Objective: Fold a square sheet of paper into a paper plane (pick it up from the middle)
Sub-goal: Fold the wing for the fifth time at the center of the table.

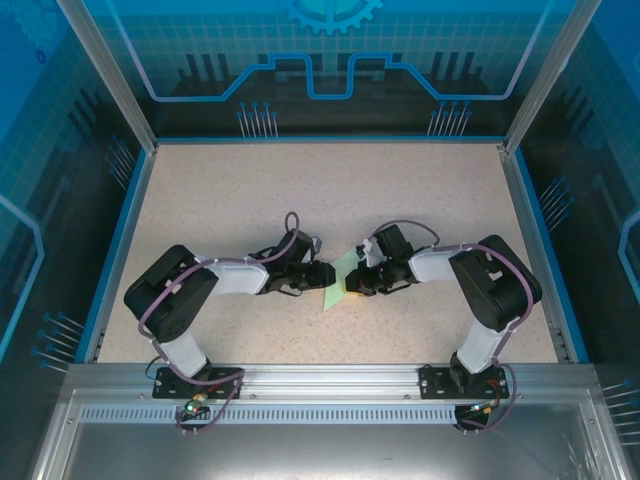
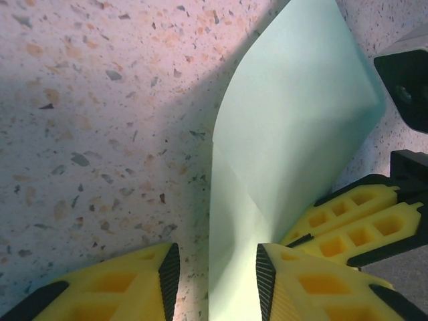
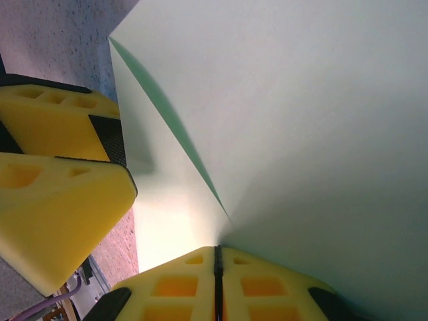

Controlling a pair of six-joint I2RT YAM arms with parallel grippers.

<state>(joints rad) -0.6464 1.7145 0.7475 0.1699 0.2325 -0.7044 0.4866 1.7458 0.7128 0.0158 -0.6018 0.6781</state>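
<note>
Pinching paper (image 3: pixel 301 134), right tool (image 3: pixel 215 275).

The table (image 1: pixel 200 200) has a pale, speckled top like stone, edged at the sides and back by a blue rim (image 1: pixel 120 240). A silver metal rail (image 1: pixel 320 375) runs across its near edge. Behind the table stands a blue wall (image 1: pixel 420 50) printed with a grid and a gear (image 1: pixel 330 12).

1. A beige speckled tabletop (image 1: pixel 250 200) fills the middle of the top view, edged by a blue rim (image 1: pixel 128 215).
2. Translucent blue panels (image 1: pixel 330 50) printed with grid, circuit lines and a gear stand along the top and both sides.
3. Silvery posts (image 1: pixel 105 70) rise in the upper corners.
4. A ribbed aluminium rail (image 1: pixel 320 378) crosses the bottom.
5. In the left wrist view, a soft shadow (image 2: pixel 100 114) darkens the speckled surface at centre left.
</note>
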